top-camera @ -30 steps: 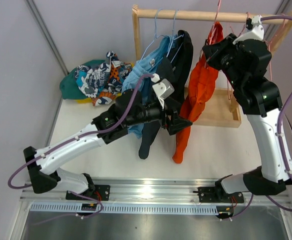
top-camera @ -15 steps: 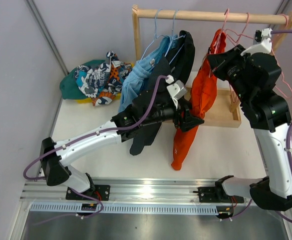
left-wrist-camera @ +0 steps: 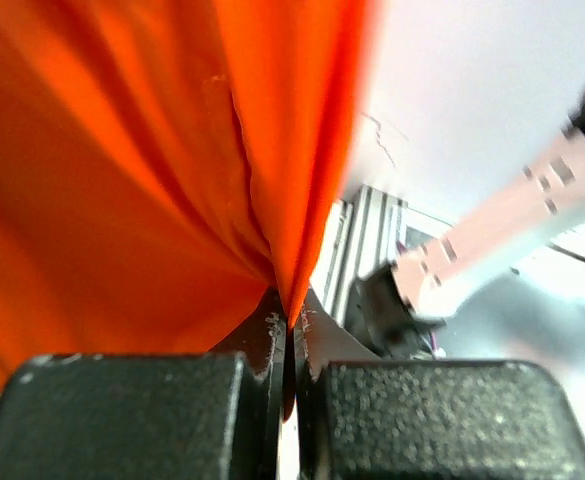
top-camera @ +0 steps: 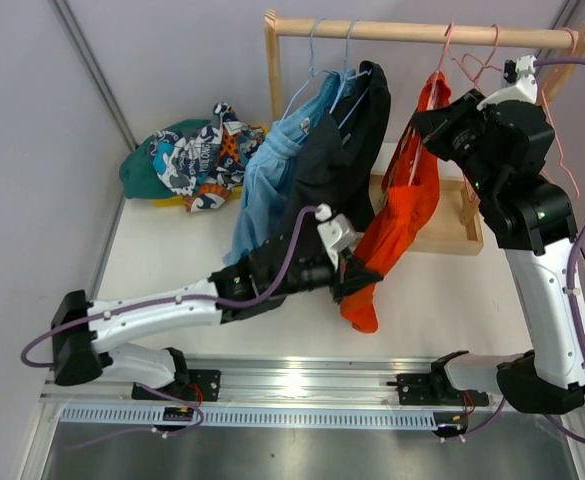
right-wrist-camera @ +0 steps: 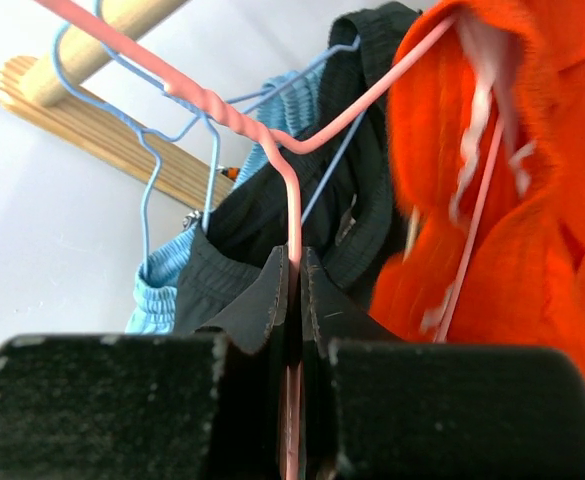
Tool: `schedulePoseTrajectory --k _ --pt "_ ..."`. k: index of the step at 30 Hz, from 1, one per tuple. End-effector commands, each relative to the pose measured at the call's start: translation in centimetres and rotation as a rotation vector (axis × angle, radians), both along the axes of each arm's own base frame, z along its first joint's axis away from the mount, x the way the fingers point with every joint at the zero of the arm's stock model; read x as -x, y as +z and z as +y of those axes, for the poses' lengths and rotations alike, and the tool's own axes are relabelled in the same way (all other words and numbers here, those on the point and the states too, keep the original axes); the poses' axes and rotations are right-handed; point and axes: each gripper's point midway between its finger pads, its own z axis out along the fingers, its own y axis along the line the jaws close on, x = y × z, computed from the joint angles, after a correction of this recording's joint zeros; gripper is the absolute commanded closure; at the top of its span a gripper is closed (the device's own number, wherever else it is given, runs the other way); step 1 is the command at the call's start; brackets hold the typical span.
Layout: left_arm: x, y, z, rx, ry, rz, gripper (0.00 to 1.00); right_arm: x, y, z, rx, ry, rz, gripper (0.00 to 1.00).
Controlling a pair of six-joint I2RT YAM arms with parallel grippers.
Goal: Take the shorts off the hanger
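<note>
While green shorts (top-camera: 137, 172) and patterned shorts (top-camera: 197, 160) lie piled on the table (top-camera: 422, 290), top view shows blue shorts (top-camera: 267, 175), black shorts (top-camera: 337, 160) and orange shorts (top-camera: 407, 215) hanging from the rail (top-camera: 402, 32): three left. Left wrist: left gripper (left-wrist-camera: 290, 335) pinches orange fabric. Right wrist: right gripper (right-wrist-camera: 294, 290) clamps pink hanger (right-wrist-camera: 290, 190).

We see orange shorts (top-camera: 402, 215) on pink hanger (right-wrist-camera: 292, 195); black/charcoal pair (top-camera: 342, 150) & lt blue pair (top-camera: 262, 190) on blue hangers (top-camera: 313, 50). Multicolour patterned pair (top-camera: 197, 160), dk green pair (top-camera: 137, 178). Rail (top-camera: 412, 32) pale wood.
</note>
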Motion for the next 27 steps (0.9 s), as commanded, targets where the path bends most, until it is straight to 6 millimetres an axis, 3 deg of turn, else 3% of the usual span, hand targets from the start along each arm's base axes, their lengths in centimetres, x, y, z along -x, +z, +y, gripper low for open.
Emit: schedulePoseTrajectory --k 1,2,4,5,9,12,13,15,16,17,18,19,20,21,22,23,26,27 --pt "5.1 -1.0 2.1 0.007 -0.031 0.006 1.00 0.8 6.2 -1.6 -0.079 -0.033 -0.182 1.00" --pt "5.4 -4.1 2.8 -0.049 0.001 0.027 1.00 0.7 6.0 -1.7 -0.076 -0.030 -0.176 1.00" --pt "7.7 -4.9 3.3 -0.057 -0.027 0.058 1.00 0.7 6.0 -2.3 -0.077 -0.040 -0.176 1.00" --pt "7.5 -6.3 4.2 -0.076 0.016 0.069 1.00 0.6 5.9 -2.6 -0.077 -0.049 -0.173 1.00" --pt "7.7 -6.5 5.1 -0.059 0.047 0.092 1.00 0.8 5.2 -2.8 -0.090 -0.046 -0.157 1.00" --pt "6.0 -5.6 5.2 -0.081 0.142 0.067 1.00 1.7 4.1 -2.5 -0.105 -0.018 -0.120 1.00" --pt "5.2 -4.2 5.1 -0.071 0.178 0.044 1.00 1.9 3.0 -2.1 -0.120 0.004 -0.087 1.00" --pt "3.6 -4.4 4.8 -0.121 0.253 0.011 1.00 3.9 2.3 -1.7 -0.148 0.049 -0.067 1.00" --pt "1.8 -1.2 4.7 -0.080 0.335 -0.029 1.00 4.8 1.7 -1.0 -0.162 0.095 -0.048 1.00" --pt "0.8 -0.8 4.6 -0.089 0.372 -0.042 1.00 5.1 -0.4 -0.4 -0.186 0.118 0.017 1.00" --pt "-0.3 -1.9 4.0 -0.140 0.399 -0.054 1.00 6.8 -0.4 -0.3 -0.209 0.149 0.018 1.00" --pt "-2.6 1.5 4.2 -0.087 0.464 -0.058 1.00 7.8 -1.2 0.4 -0.224 0.193 0.045 1.00" --pt "-3.7 1.8 4.0 -0.095 0.491 -0.057 1.00 8.3 -3.1 0.7 -0.250 0.205 0.106 1.00" --pt "-6.0 3.1 3.8 -0.099 0.535 -0.053 1.00 10.1 -3.1 0.7 -0.276 0.232 0.114 1.00" --pt "-7.0 1.6 3.8 -0.144 0.553 -0.043 1.00 10.6 -3.1 0.7 -0.277 0.242 0.110 1.00" --pt "-7.9 4.3 3.6 -0.103 0.570 -0.044 1.00 11.2 -3.3 0.6 -0.280 0.248 0.121 1.00" --pt "-8.1 3.9 3.6 -0.162 0.576 -0.067 1.00 11.9 -1.9 0.2 -0.253 0.247 0.102 1.00" --pt "-7.7 3.7 3.8 -0.177 0.569 -0.066 1.00 12.7 0.6 -0.2 -0.229 0.251 0.036 1.00"
